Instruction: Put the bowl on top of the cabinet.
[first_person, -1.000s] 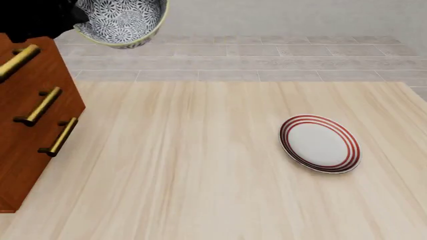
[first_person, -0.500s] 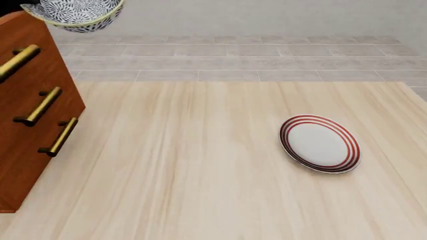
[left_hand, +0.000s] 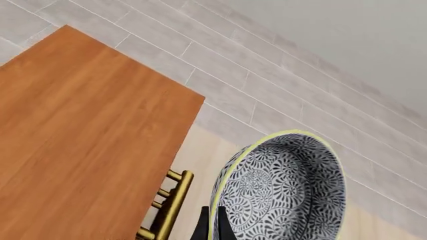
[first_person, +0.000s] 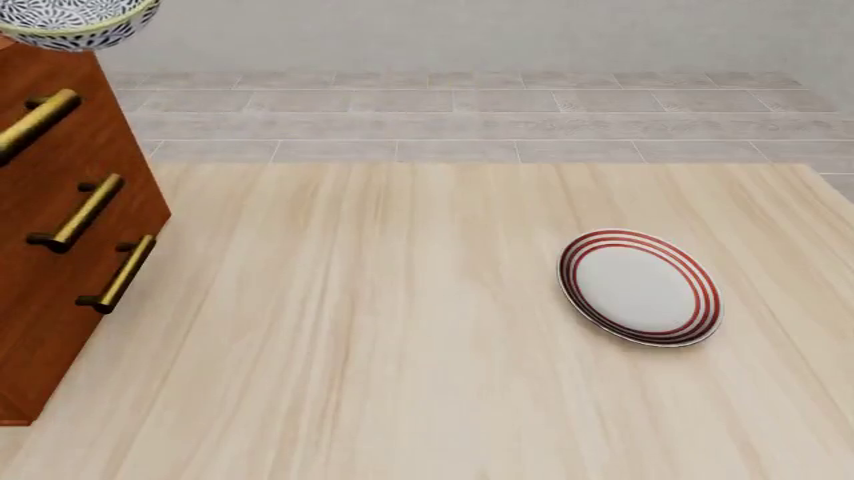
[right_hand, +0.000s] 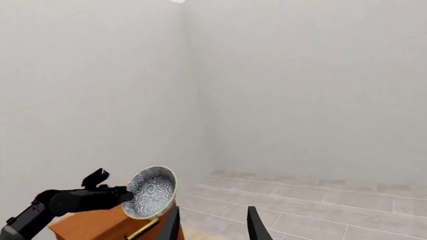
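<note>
Sitting well right of cabinet (first_person: 60, 220): plate (first_person: 641, 288).

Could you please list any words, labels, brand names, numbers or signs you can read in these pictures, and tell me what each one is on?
There are none to read in any view.
The bowl carries only a dark floral pattern, no lettering.
The plate has only red concentric rings.
The cabinet shows plain wood and brass handles, with no label.
The left claw and right claw show no markings.
</note>
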